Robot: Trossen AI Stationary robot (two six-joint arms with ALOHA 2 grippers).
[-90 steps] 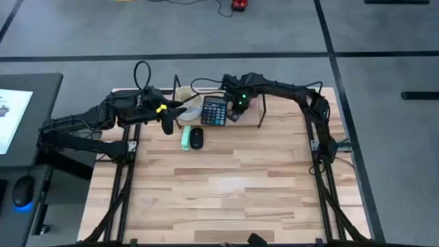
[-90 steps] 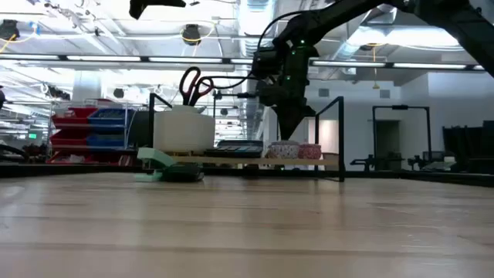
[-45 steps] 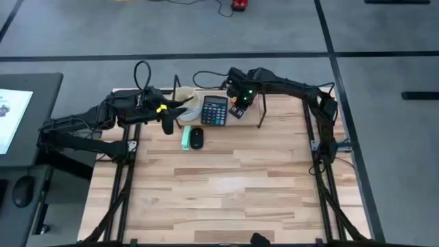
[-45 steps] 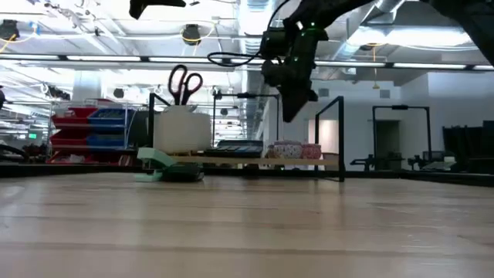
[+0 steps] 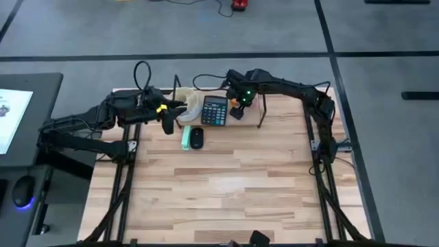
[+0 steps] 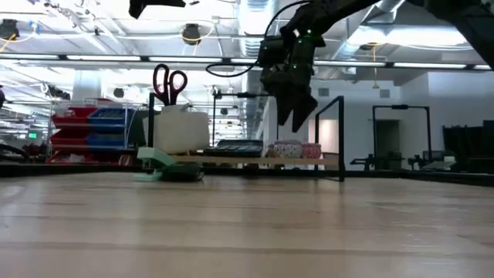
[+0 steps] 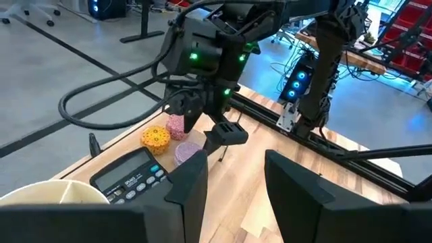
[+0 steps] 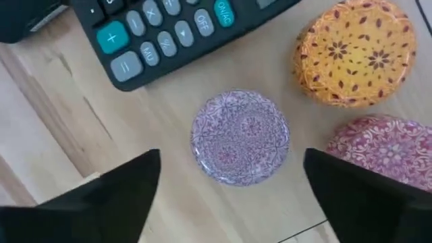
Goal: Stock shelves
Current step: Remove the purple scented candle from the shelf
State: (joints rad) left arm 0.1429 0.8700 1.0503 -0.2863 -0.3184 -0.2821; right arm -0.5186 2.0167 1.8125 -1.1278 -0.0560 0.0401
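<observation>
The right end effector point(image 6: 296, 116) is held above the shelves point(image 5: 255, 108), its fingers spread apart and empty over a purple patterned tin point(image 8: 240, 138). An orange tin point(image 8: 356, 52) and a red tin point(image 8: 381, 157) are seen just beside it, near a calculator point(image 5: 214, 110). The shelves sit at the table's point(image 5: 226, 185) far edge. The left end effector point(image 7: 233, 182) (fingers parted) is held by the white cup point(image 6: 181, 130).

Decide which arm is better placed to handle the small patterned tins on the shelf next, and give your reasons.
Right. The right gripper hangs directly above the purple tin on the shelves, jaws open. The left gripper sits left of the calculator, near the white cup.
</observation>
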